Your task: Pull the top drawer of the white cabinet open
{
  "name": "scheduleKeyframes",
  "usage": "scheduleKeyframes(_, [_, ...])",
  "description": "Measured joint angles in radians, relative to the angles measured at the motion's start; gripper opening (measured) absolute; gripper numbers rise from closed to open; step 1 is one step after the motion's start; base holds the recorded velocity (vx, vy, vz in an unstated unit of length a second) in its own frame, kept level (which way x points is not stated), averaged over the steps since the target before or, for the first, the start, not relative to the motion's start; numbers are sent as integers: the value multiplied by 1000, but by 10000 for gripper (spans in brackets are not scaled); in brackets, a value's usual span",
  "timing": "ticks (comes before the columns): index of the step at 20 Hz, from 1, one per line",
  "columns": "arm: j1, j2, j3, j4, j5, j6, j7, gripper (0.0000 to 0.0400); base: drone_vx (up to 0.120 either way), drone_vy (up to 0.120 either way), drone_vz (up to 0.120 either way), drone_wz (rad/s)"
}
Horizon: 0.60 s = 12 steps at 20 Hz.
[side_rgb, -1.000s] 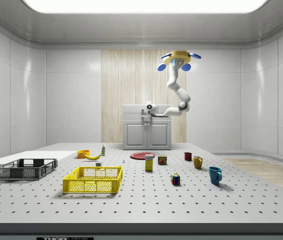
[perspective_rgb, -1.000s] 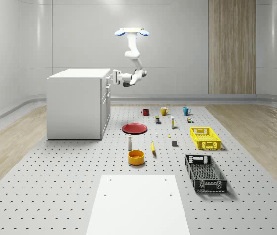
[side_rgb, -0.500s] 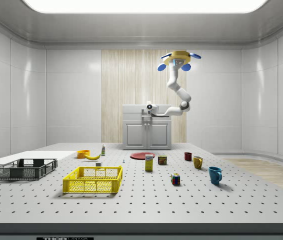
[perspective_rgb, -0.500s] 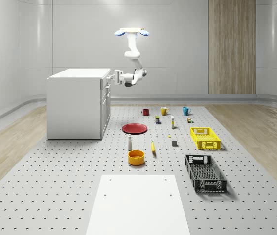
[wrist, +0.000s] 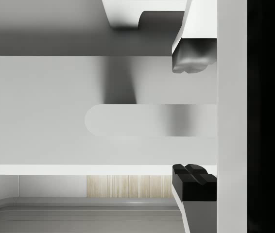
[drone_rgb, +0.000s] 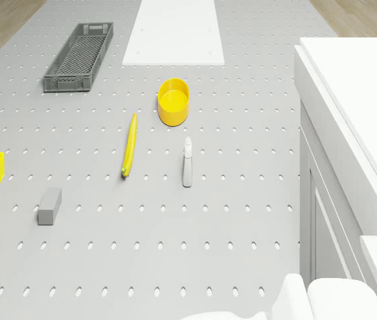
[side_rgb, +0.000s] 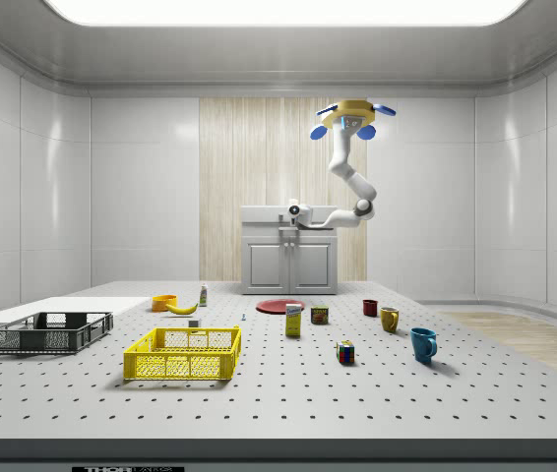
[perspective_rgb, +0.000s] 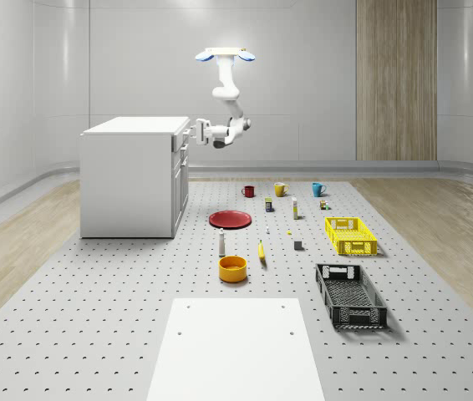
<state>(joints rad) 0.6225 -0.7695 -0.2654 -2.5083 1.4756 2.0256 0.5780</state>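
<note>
Pincer (wrist: 194,121) fingers apart astride top drawer (wrist: 55,87) handle (wrist: 147,120)

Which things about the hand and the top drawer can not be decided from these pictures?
- Contact with the handle: in the wrist view the fingers stand on either side of it, but the depth is unclear.
- How far the drawer is out: in the whole-scene view the hand sits at the cabinet front, too small to tell.
- Side view: the hand covers the drawer front.

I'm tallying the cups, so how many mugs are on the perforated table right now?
3, in a row beyond the red plate: red mug, yellow mug, blue mug. None looks hidden.
</note>
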Motion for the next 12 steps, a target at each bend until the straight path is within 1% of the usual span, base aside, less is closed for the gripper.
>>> scheduleKeyframes(4, [0,13,20,6,21,10,-7,297,0,0,0,0])
scheduleKeyframes(5, [0,16,24,7,25,11,-8,255,0,0,0,0])
scheduleKeyframes(7, [-3,19,29,8,30,12,-10,196,0,0,0,0])
scheduleKeyframes(9, [-6,22,34,9,35,11,-11,160,0,0,0,0])
scheduleKeyframes(12, [-13,21,36,8,34,5,-10,131,0,0,0,0])
